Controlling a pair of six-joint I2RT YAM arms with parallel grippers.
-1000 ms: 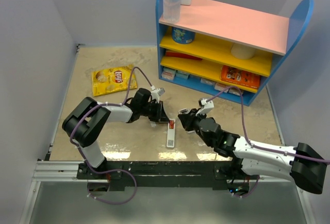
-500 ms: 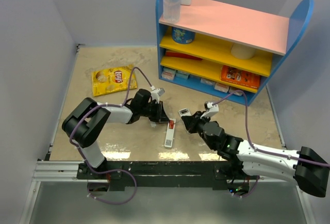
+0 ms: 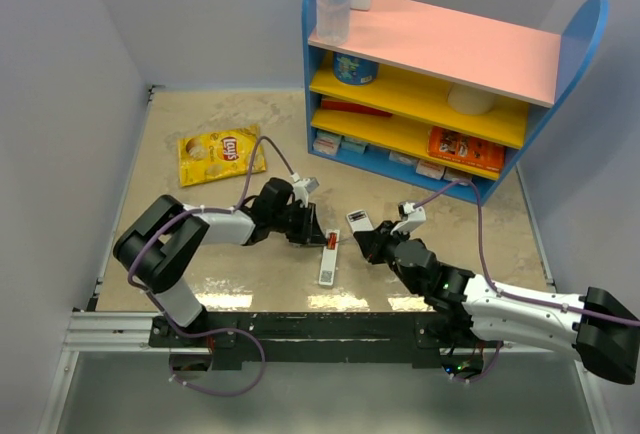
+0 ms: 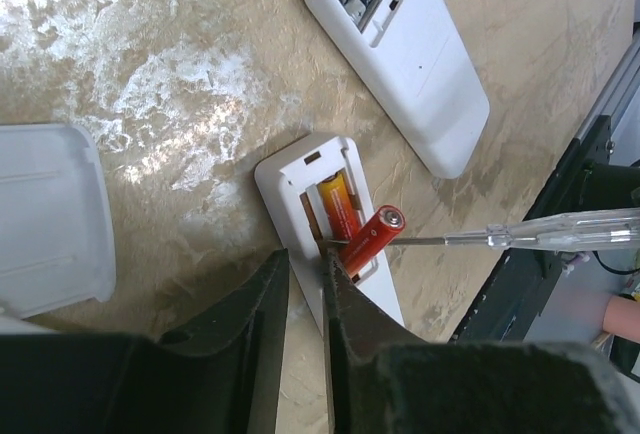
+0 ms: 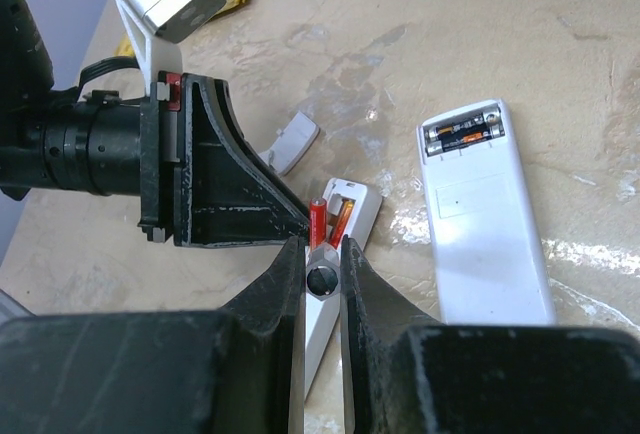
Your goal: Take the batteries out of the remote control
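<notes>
Red battery [image 4: 368, 242] tilted up: wrist views only.

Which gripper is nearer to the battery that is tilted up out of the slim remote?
Left. The left gripper has its tips beside the battery; the right gripper stands back, reaching it only with a thin stick.
</notes>
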